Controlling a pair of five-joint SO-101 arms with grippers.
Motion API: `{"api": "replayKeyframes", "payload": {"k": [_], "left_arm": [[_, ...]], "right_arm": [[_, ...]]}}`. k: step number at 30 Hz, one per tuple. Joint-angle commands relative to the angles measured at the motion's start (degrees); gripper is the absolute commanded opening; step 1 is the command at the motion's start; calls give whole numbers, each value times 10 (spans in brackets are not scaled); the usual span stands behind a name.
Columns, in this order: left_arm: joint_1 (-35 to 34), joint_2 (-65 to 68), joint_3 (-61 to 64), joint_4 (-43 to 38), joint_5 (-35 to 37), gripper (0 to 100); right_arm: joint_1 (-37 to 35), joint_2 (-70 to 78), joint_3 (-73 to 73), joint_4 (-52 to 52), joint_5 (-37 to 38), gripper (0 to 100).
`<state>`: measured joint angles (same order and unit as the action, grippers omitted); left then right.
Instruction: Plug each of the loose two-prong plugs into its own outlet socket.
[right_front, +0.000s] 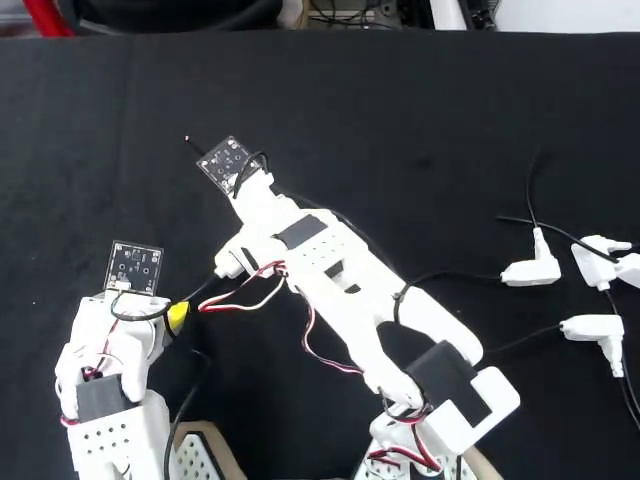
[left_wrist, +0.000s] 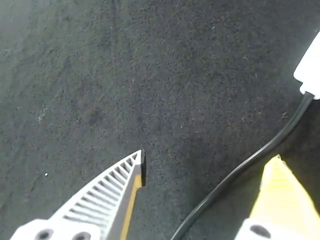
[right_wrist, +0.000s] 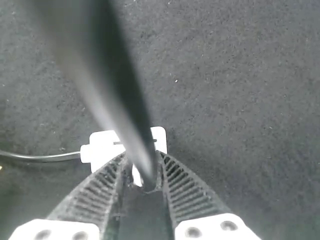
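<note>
My right claw (right_wrist: 142, 157) is pinched on a black cord (right_wrist: 115, 100), the white outlet socket lying crosswise just past its tips, so it sits nearer than my spread left claw (left_wrist: 207, 155).

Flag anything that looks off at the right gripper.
The right gripper is closed on a black cord rather than on a plug body, and the cord rises steeply toward the wrist camera. A white outlet socket lies on the black cloth just beyond the fingertips.
</note>
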<state>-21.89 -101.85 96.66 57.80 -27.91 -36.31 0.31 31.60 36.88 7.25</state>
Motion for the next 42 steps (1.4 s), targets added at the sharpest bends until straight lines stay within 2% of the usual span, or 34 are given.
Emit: {"api": "replayKeyframes", "payload": {"k": [1,13,19,27,42], "left_arm": [[-5,-8,8,2,-6,367],[-5,-8,8,2,-6,367],[-5,-8,8,2,-7,367],[-5,-8,8,2,-7,367],[-5,-8,8,2,-7,367]], "right_arm": [[11,-1,-27,1,0,11],[18,24,-7,-56,-1,11],[18,49,-31,-51,-1,11],[20,0,-26,-24,-1,11],[4,51,-31,-60,-1,11]]}}
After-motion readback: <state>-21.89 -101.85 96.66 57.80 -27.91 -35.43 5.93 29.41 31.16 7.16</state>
